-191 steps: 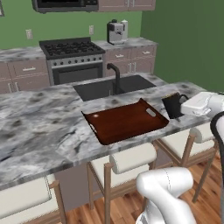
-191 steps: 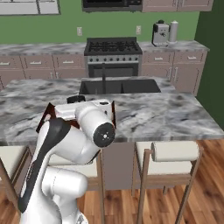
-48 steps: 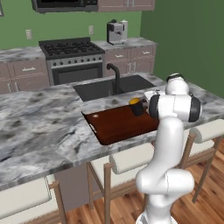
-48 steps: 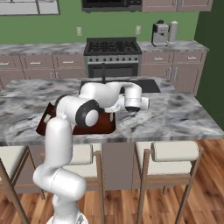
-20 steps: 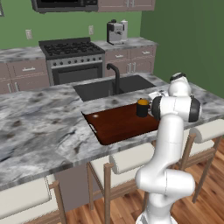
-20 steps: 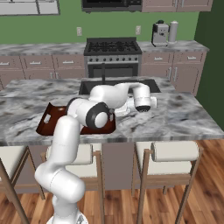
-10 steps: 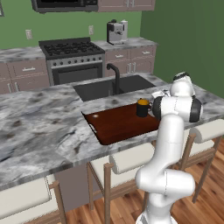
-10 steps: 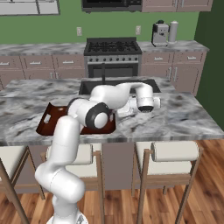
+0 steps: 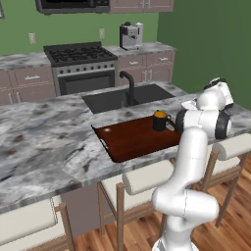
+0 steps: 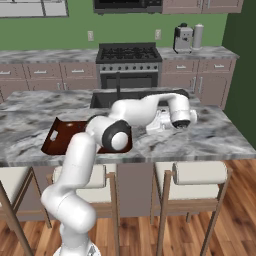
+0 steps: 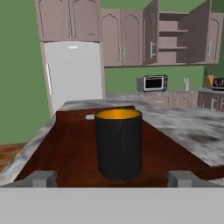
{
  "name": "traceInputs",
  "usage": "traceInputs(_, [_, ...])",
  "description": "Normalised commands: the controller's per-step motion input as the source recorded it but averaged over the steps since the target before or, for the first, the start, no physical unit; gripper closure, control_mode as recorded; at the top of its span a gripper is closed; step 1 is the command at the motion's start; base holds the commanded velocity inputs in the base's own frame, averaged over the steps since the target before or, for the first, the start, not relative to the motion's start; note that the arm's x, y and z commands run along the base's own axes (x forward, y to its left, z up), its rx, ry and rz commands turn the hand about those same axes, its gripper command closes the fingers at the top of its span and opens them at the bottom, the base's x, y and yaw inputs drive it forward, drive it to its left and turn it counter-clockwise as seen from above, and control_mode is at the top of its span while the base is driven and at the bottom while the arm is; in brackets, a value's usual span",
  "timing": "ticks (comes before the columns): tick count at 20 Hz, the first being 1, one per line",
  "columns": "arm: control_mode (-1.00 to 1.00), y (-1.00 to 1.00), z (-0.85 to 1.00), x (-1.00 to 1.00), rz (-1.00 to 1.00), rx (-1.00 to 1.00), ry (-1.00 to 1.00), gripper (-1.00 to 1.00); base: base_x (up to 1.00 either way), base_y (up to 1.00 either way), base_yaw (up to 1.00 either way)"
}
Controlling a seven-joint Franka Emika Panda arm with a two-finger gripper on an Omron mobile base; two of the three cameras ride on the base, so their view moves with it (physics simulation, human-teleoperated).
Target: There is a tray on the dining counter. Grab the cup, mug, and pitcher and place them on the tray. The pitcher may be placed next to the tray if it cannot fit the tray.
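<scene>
Grey-white marbled dining counter [image 9: 44,142]: black orange-lined mug [image 9: 160,120] stands on flat reddish-brown tray [image 9: 132,139], 1 of 3 placed. Gripper [image 11: 111,178] jaws apart, nothing held; cup and pitcher remain.

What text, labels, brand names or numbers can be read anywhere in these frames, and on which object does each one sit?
None can be read.
Black cylindrical mug with orange inside: plain, no print.
Flat dark reddish-brown tray: plain.
Small grey toaster oven on the far counter: no legible marking.
Dark appliance at the hand view's right edge: pale marks, too small and blurred to read.
Grey coffee machine: no legible marking.
</scene>
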Motion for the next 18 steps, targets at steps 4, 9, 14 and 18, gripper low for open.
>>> traceInputs(4, [-1.00,-0.19,0.54,-0.95,-0.24,0.07,0.11,-1.00,0.00,0.00,0.00])
traceInputs(9, [-1.00,0.00,0.35,-1.00,-0.42,0.06,0.18,-1.00,0.00,0.00,0.00])
traceInputs(14, [-1.00,0.00,0.52,-0.88,-0.49,0.02,0.31,-1.00,0.00,0.00,0.00])
traceInputs(18, [-1.00,0.00,0.69,-0.71,-0.47,0.00,0.34,-1.00,0.00,0.00,0.00])
